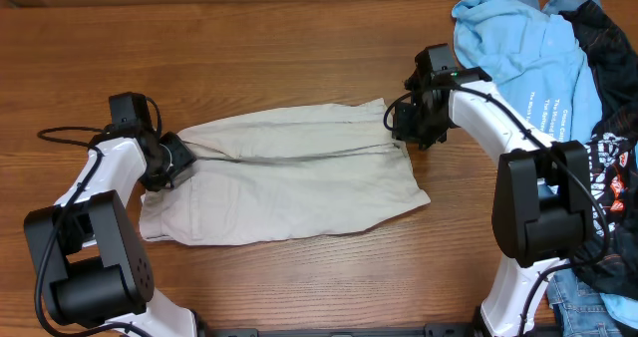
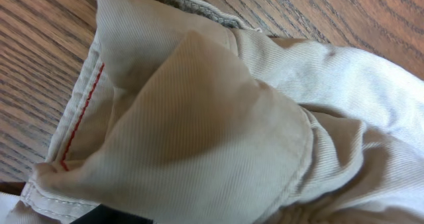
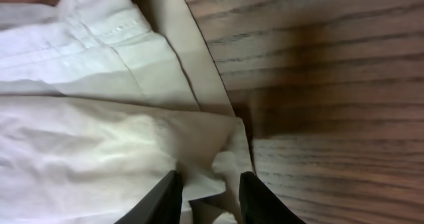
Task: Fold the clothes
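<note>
Overhead: one shorts pair (image 1: 289,182), left hand (image 1: 175,164), right hand (image 1: 407,128)

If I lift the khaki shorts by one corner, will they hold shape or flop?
Likely flop: the shorts lie in soft creases and fold over themselves in the left wrist view. Probably light, thin fabric. Pushed, they would probably bunch rather than slide on the wooden table.

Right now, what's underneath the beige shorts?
The shorts lie spread on the wooden table, and bare wood shows all around their edges. Nothing pokes out from under them, but whatever is directly beneath is covered by the fabric.
</note>
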`<state>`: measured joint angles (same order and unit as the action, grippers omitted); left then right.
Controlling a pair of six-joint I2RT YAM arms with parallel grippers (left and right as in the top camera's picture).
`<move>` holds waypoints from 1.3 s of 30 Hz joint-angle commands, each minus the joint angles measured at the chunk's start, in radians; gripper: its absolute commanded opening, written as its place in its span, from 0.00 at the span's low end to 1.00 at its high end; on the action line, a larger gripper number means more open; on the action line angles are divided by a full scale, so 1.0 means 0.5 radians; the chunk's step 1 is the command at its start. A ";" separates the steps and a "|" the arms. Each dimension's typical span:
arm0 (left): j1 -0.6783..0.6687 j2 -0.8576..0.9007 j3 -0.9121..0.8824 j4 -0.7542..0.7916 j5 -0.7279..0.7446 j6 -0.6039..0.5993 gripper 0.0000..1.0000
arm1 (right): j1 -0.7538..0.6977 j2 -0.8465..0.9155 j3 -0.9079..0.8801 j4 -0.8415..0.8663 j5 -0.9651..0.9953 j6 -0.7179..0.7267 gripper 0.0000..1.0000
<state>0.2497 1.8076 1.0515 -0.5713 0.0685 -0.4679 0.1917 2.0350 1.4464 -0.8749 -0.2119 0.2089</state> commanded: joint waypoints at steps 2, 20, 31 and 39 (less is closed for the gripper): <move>0.074 0.137 -0.108 -0.015 -0.181 0.039 0.57 | 0.011 -0.049 -0.036 0.038 -0.031 -0.001 0.25; 0.074 0.137 -0.108 -0.014 -0.188 0.040 0.57 | 0.007 -0.100 0.121 0.230 -0.194 -0.174 0.04; 0.074 0.137 -0.108 -0.014 -0.188 0.040 0.57 | 0.007 -0.092 0.132 0.671 0.030 -0.097 0.04; 0.074 0.137 -0.108 -0.015 -0.188 0.040 0.59 | 0.007 -0.003 0.125 0.658 0.377 0.038 0.04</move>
<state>0.2497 1.8076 1.0515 -0.5705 0.0719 -0.4671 0.1932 2.0281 1.4868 -0.5537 -0.1280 0.1894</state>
